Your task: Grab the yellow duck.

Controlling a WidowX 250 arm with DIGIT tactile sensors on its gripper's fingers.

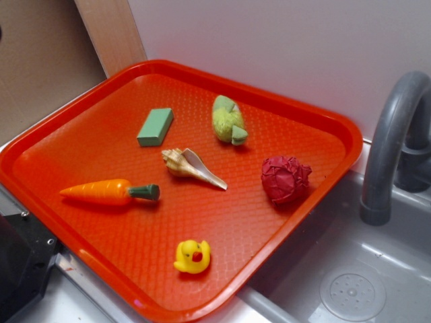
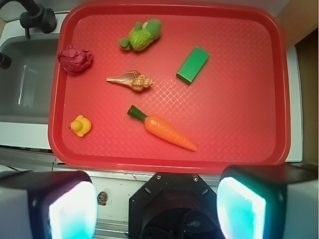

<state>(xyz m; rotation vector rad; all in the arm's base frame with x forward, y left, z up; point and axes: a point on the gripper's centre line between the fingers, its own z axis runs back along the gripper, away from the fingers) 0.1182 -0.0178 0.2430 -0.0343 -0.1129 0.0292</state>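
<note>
The pincer (image 2: 157, 199) appears only in the wrist view, at the bottom edge: its two pale fingers (image 2: 70, 209) stand spread wide apart with nothing between them, outside the near rim of the red plastic tray (image 2: 269, 99). The tiny yellow rubber duck (image 2: 80, 125) lies on the tray's lower-left part, above and inboard of the left finger, well apart from both. An orange toy carrot with a green stem (image 2: 164, 129) lies nearer the middle, a tan spiral seashell (image 2: 132, 80) above it, a green rectangular block (image 2: 193, 64) to the upper right.

In the exterior view the pincer is out of frame. The duck (image 1: 192, 256) stands near the tray's (image 1: 81, 141) front corner, beside the grey sink basin (image 1: 350, 282). The carrot (image 1: 108, 192) lies to its upper left, a crumpled dark-red ball (image 1: 285, 178) to its upper right, and a yellow-green lumpy vegetable toy (image 1: 228, 119) farther back.
</note>
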